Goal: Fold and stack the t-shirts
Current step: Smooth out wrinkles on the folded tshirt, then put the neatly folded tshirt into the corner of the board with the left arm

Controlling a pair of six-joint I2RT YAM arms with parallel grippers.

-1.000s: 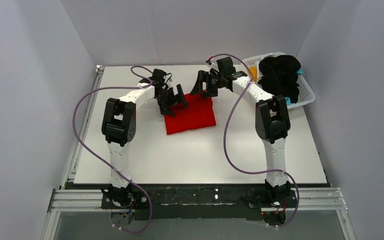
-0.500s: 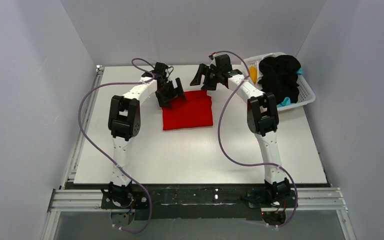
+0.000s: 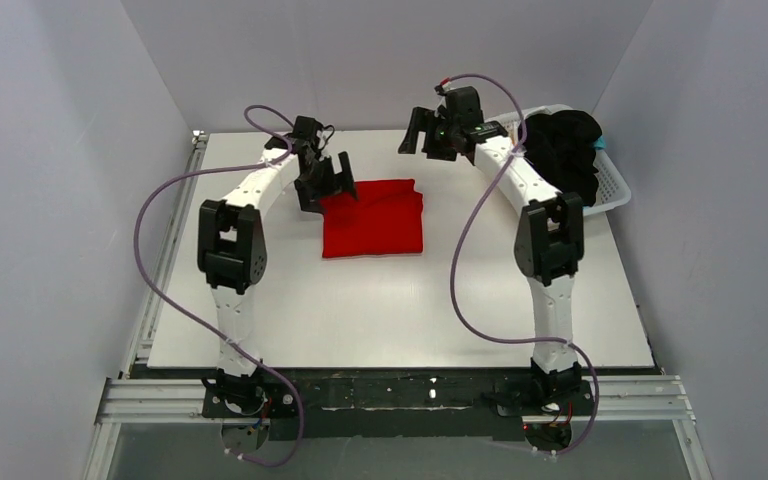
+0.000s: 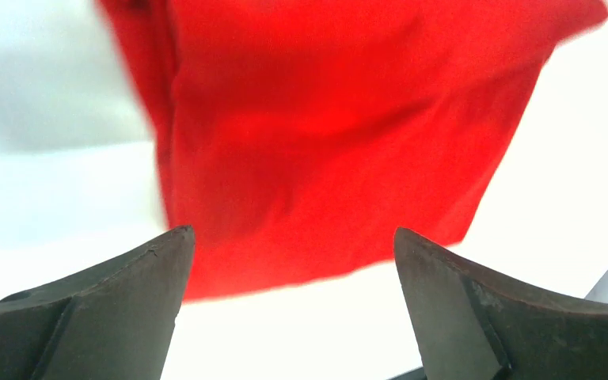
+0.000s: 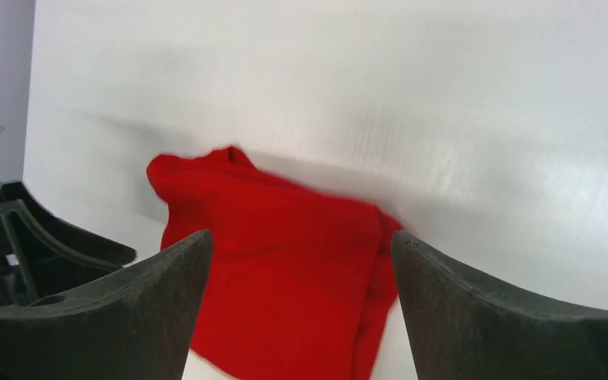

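Observation:
A bright red t-shirt (image 3: 373,218) lies folded into a rough square on the white table (image 3: 400,310), at the back middle. It also shows in the left wrist view (image 4: 324,134) and in the right wrist view (image 5: 285,277). My left gripper (image 3: 328,182) is open and empty, just off the shirt's back left corner. My right gripper (image 3: 422,133) is open and empty, raised behind the shirt's back right corner. A black t-shirt (image 3: 563,150) is heaped in the white basket (image 3: 612,190) at the back right, with a bit of teal cloth (image 3: 576,203) under it.
The white lattice basket stands at the table's back right edge. Grey walls close in the back and both sides. Purple cables loop from both arms over the table. The left gripper's dark fingers (image 5: 39,245) show at the left of the right wrist view.
Both grippers have let go of the red shirt and drawn away, the left to the left, the right up and back towards the basket. The shirt now lies flat and squarer.

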